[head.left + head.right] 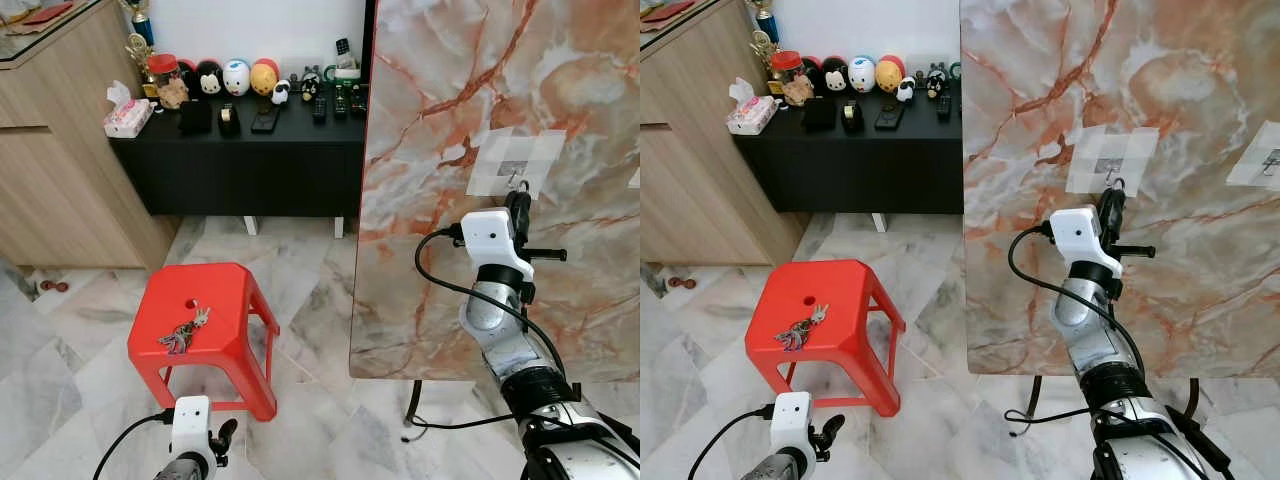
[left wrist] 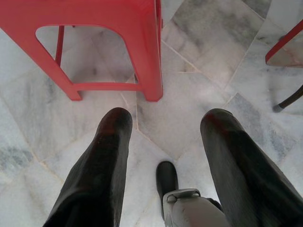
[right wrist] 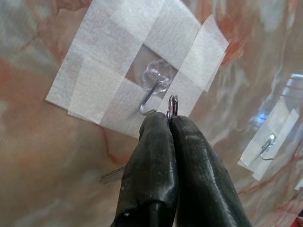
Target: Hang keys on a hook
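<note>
Marble panel [image 1: 450,120]: standing upright and filling the right half of the head views, with tape patches stuck in its upper right.

Red stool [image 1: 200,300]: sitting at lower left on the marble floor, carrying a second bunch of keys [image 1: 183,333] that nobody is touching.

Right gripper [image 3: 168,125]: reaching up at centre right of the head view, just under the taped hook. Its two black fingers are pressing tightly together on a key ring [image 3: 172,104].

Left gripper [image 2: 165,127]: hanging low at the bottom left, its fingers spread wide apart over the floor, holding nothing.

Hook [image 3: 152,90]: a small wire hook on a clear base, taped at the upper centre of the right wrist view; its open tip is curling up at its lower end. Another taped hook [image 3: 267,144] is sitting at the far right.

Key ring: poking up from between the fingertips, just beside the hook's tip, seemingly not yet over it. It is showing edge-on, its long axis running up the frame towards the hook base. A key blade [image 3: 112,176] is sticking out sideways at lower left.

Risks: the ring is looking slightly off to one side of the tip, so letting go here would probably be dropping the keys. Pushing in crooked could be bumping the hook and peeling the tape.
</note>
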Available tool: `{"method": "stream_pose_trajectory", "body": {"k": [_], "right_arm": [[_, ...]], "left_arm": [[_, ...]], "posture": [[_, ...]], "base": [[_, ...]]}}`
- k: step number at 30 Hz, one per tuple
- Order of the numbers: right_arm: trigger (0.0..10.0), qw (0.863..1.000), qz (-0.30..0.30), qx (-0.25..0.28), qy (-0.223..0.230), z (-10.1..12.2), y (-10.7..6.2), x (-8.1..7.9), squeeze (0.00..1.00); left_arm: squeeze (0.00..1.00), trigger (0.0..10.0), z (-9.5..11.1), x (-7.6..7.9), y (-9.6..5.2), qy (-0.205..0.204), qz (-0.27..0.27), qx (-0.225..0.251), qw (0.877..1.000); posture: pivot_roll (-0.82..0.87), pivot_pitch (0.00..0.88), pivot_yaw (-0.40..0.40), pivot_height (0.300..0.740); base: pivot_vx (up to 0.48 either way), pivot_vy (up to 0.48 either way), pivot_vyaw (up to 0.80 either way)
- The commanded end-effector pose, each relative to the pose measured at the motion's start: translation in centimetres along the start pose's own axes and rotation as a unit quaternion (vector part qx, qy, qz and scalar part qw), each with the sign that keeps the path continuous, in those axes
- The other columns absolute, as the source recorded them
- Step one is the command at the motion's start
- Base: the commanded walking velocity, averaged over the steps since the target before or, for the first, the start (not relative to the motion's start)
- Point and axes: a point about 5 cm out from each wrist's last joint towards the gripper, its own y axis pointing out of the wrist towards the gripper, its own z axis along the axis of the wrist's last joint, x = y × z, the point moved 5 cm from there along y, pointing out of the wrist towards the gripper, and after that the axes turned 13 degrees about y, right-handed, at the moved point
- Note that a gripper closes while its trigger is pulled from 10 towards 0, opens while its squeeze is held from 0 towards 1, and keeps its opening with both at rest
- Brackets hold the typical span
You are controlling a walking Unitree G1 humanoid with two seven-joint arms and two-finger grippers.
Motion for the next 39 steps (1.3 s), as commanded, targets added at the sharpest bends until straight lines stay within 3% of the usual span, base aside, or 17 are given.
{"method": "stream_pose_trajectory", "body": {"k": [1,35,36,37,38,39], "right_arm": [[10.0,1.0,0.005,0.002,0.005,0.45,0.37,-0.23,0.0],[10.0,0.999,0.031,-0.023,-0.018,-0.24,0.5,-0.87,0.0],[10.0,0.999,0.033,-0.024,-0.015,-0.24,0.49,-0.91,0.24],[10.0,0.999,0.033,-0.024,-0.015,-0.24,0.49,-0.91,0.24],[10.0,0.999,0.034,-0.025,-0.012,-0.26,0.46,-0.98,0.56],[10.0,0.999,0.039,-0.027,-0.01,-0.35,0.37,-1.12,0.59]], "left_arm": [[0.0,10.0,-0.64,0.02,-0.16,0.004,-0.002,-0.011,1.0],[0.0,10.0,-0.65,0.14,-0.15,0.001,-0.003,-0.011,1.0],[0.0,10.0,-0.65,0.14,-0.15,0.001,-0.003,-0.012,1.0],[0.0,10.0,-0.65,0.14,-0.15,0.001,-0.003,-0.012,1.0],[0.0,10.0,-0.66,0.14,-0.15,0.001,-0.003,-0.012,1.0],[0.0,10.0,-0.68,0.16,-0.15,0.002,-0.003,-0.013,1.0]], "posture": [[0.11,0.084,0.023,0.74],[0.12,0.081,0.024,0.74],[0.11,0.081,0.024,0.74],[0.11,0.081,0.024,0.74],[0.11,0.082,0.025,0.74],[0.12,0.081,0.024,0.74]], "base": [[0.0,0.0,0.0],[0.0,0.0,0.0],[0.0,0.0,0.0],[0.0,0.0,0.0],[0.0,0.0,0.0],[0.0,0.0,0.0]]}}
